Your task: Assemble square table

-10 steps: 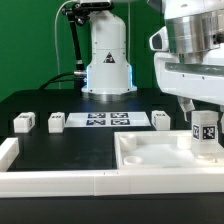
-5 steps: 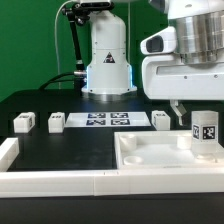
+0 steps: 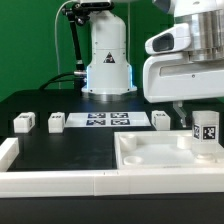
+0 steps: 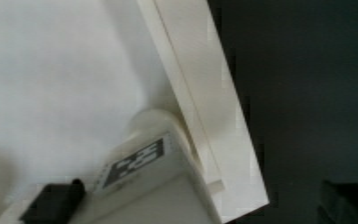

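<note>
The white square tabletop (image 3: 150,158) lies rim up at the exterior view's right front. One white tagged leg (image 3: 207,133) stands upright in its near right corner. In the wrist view the same leg (image 4: 146,152) sits against the tabletop's raised rim (image 4: 202,110). My gripper (image 3: 197,106) hangs just above that leg, open and empty. In the wrist view my gripper (image 4: 199,205) shows dark fingertips (image 4: 55,200) far apart on either side of the rim. Three more legs lie on the black table: two at the left (image 3: 22,122) (image 3: 56,122) and one near the middle (image 3: 161,120).
The marker board (image 3: 108,120) lies flat at the table's middle back, in front of the robot base (image 3: 107,60). Long white border rails run along the left (image 3: 10,152) and the front edge (image 3: 60,182).
My gripper has shifted slightly sideways and now sits above the upright leg. The leg stays standing in the tabletop corner. Nothing else has moved.
</note>
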{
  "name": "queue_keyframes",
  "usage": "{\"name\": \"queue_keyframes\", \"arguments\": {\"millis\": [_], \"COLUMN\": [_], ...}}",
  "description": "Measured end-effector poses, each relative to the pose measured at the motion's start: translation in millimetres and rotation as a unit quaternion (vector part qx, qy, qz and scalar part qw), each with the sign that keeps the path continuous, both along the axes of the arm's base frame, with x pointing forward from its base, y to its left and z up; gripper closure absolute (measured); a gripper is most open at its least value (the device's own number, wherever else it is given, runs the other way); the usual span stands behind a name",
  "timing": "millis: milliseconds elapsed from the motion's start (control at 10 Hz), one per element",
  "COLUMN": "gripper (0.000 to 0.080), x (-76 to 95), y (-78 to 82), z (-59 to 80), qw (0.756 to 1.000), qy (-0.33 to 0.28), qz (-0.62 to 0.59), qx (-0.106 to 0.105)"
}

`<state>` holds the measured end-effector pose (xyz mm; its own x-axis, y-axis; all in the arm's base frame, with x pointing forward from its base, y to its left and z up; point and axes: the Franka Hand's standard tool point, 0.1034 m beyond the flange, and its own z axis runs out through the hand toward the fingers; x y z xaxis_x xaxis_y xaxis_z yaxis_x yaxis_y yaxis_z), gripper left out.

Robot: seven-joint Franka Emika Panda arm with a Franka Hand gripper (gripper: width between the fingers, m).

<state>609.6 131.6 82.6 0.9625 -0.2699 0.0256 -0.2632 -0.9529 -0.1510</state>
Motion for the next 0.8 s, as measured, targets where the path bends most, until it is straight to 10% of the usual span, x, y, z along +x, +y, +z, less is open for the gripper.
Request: {"name": "queue_keyframes", "arguments": {"millis": [500, 800], "gripper": [0.0150, 0.0505], "x": [-3.1, -3.0], "y": [-9.9, -11.6], "z": [-6.7, -7.2], "qw": [0.989, 0.989], "qy": [-0.045, -0.045], "qz": [0.142, 0.140], "qx": [-0.018, -0.019]}}
